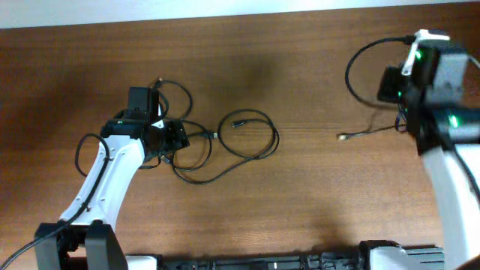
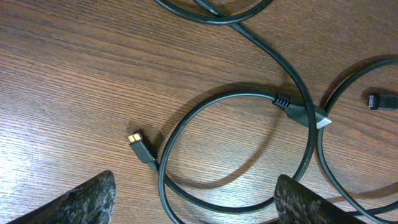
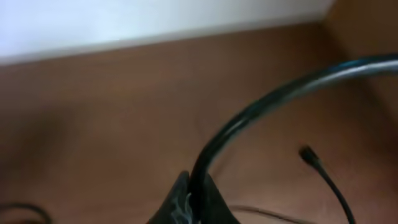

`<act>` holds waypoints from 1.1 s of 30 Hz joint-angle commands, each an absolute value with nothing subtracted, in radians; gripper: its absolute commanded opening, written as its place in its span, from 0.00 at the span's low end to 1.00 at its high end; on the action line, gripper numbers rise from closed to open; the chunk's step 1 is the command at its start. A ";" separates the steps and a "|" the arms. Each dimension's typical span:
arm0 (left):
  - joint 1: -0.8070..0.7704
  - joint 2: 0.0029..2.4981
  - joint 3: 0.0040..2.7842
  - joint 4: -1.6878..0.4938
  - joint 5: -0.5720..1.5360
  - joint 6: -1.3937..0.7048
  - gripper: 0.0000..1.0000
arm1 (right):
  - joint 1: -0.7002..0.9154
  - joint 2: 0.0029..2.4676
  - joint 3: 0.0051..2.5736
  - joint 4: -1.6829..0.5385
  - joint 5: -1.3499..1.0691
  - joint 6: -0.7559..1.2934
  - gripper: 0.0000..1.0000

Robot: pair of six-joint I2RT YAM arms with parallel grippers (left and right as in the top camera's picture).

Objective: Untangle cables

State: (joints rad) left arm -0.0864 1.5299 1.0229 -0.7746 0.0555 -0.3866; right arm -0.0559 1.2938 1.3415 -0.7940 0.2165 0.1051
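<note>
Dark cables looped on wooden table, gold-tipped plug, 2 fingers spread wide at bottom

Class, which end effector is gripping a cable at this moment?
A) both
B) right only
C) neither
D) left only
B: the right end effector is shut on a black cable in its wrist view, while the left end effector hangs open above the looped cables.

Brown wood table; looped black cables lying on it.
</note>
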 commanded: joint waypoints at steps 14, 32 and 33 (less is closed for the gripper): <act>-0.082 1.539 1.029 -0.777 0.063 -0.397 0.82 | -0.657 1.581 1.343 -0.881 0.129 0.427 0.04; -0.082 1.539 1.029 -0.779 0.062 -0.396 0.87 | -0.080 1.610 1.325 -0.912 -0.532 -0.029 0.62; -0.082 1.539 1.029 -0.779 0.056 -0.396 0.87 | -0.028 1.628 1.325 -0.917 -0.498 -0.025 0.62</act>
